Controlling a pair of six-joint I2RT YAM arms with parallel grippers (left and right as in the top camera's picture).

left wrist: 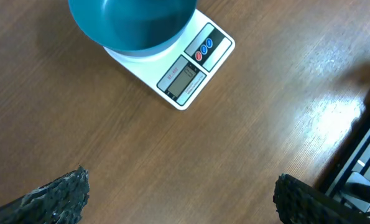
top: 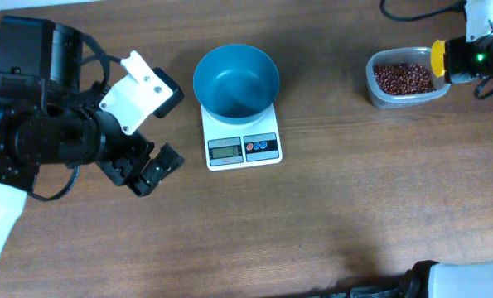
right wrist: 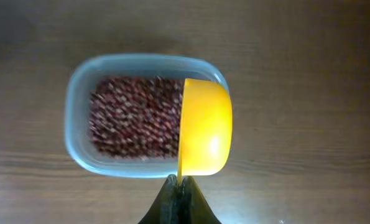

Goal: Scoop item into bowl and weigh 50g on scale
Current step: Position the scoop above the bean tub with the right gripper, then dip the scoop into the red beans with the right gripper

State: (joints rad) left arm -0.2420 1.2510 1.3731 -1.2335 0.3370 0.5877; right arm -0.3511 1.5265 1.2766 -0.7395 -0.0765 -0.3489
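A yellow scoop (right wrist: pixel 206 127) is pinched by its handle in the closed right end effector (right wrist: pixel 178 194). It is tipped on its side over the right end of a clear plastic tub (right wrist: pixel 74 134) of small red-brown beans (right wrist: pixel 132 118), at the far right of the wooden counter (top: pixel 337 207). Well to the left, an empty teal bowl (top: pixel 236 79) sits on a white digital scale (top: pixel 239 132), wider than the platform beneath it. The left end effector (left wrist: pixel 181 202) hangs left of the scale, fingers spread wide, holding nothing.

Nothing steadies the tub, so a hard push with the scoop could slide or tip it. The grip is only on the thin handle, so a loaded scoop might twist. A heaped scoop could shed beans on the long carry to the bowl. A fast pour would likely overshoot 50 g, and a knock could shift the bowl. The display is too small to read.
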